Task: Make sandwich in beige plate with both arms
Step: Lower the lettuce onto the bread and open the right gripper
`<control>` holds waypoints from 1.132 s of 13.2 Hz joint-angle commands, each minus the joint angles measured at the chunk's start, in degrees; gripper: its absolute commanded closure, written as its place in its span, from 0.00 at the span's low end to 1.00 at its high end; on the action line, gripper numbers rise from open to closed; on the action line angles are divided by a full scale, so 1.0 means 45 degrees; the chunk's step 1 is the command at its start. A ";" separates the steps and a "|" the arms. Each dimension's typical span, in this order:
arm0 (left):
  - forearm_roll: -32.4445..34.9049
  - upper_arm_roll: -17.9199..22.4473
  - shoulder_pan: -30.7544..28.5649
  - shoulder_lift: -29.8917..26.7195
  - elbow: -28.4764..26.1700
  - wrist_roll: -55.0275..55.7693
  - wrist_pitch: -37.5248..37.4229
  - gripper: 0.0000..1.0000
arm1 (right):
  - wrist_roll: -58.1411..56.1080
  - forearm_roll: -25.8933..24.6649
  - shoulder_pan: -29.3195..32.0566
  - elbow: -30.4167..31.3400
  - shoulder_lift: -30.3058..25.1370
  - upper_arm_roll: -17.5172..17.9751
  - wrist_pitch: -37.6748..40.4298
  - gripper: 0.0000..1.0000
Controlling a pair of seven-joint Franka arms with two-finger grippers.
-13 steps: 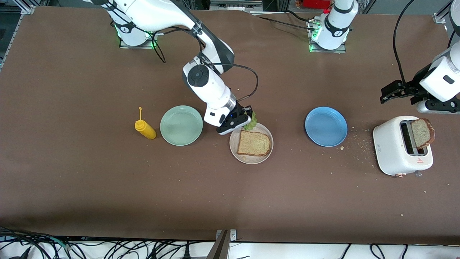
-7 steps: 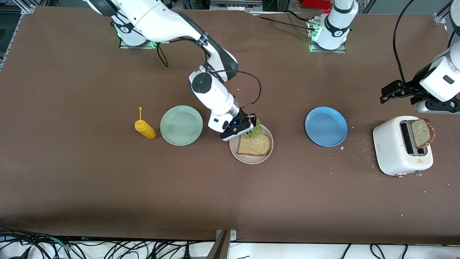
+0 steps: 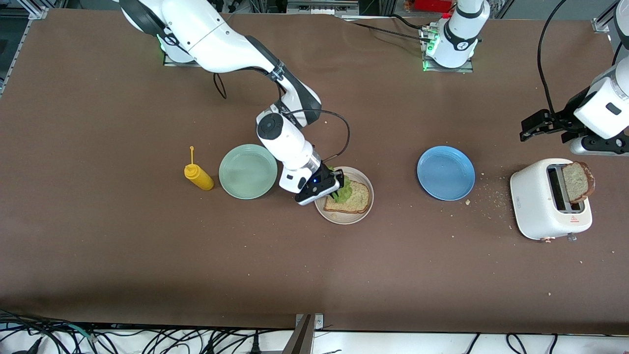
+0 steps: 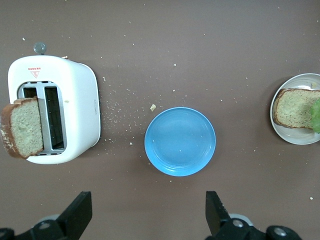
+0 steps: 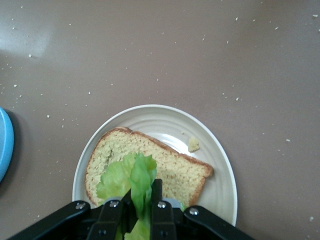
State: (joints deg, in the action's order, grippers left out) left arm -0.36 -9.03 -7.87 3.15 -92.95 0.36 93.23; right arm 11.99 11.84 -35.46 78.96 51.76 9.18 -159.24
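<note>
right gripper (image 3: 338, 189), fingers clenched on lettuce (image 5: 131, 181), now lower over bread (image 3: 351, 197); left gripper (image 4: 145, 215) spread wide.

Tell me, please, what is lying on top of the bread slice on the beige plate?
A green lettuce leaf, pinched by the shut right gripper, hangs onto the bread slice on the beige plate. The gripper hides the leaf's lower end. Nothing else tops the bread.
</note>
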 commanded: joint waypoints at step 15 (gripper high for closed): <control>-0.0057 -0.0005 0.0010 0.0082 0.0286 -0.0041 -0.0151 0.00 | -0.0339 0.0241 -0.0244 -0.1785 0.1447 0.0011 -0.0958 1.00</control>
State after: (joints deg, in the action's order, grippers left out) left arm -0.36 -9.03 -7.87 3.15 -92.95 0.36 93.23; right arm 11.98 11.84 -36.26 73.32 56.22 8.98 -161.17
